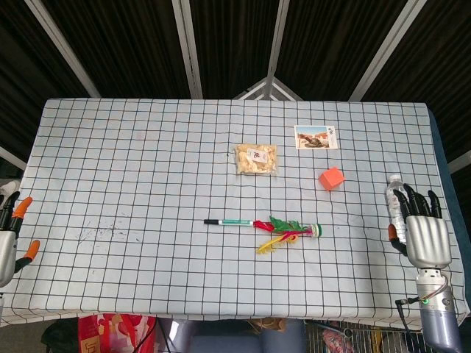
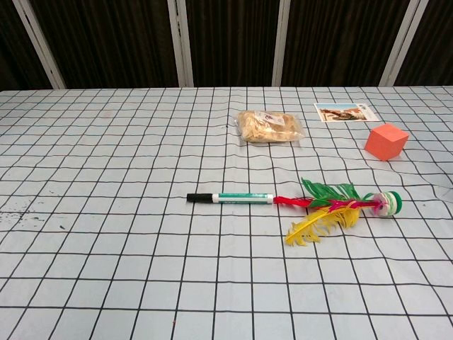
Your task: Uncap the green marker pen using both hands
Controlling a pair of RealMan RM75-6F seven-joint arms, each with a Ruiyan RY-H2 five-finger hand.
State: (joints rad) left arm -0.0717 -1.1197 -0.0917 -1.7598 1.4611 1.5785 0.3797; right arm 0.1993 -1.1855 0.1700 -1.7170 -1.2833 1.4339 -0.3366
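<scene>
Both hands idle: left hand [image 1: 7,235] half cropped, marker [image 2: 230,197] capped.

You see a table [image 1: 110,169] with a white cloth with black squares. On it lie a green marker pen [image 1: 234,222], a feather toy [image 1: 288,229], a bag of snacks [image 1: 255,159], a picture card [image 1: 316,137], an orange block [image 1: 332,178] and a water bottle [image 1: 396,202].
</scene>
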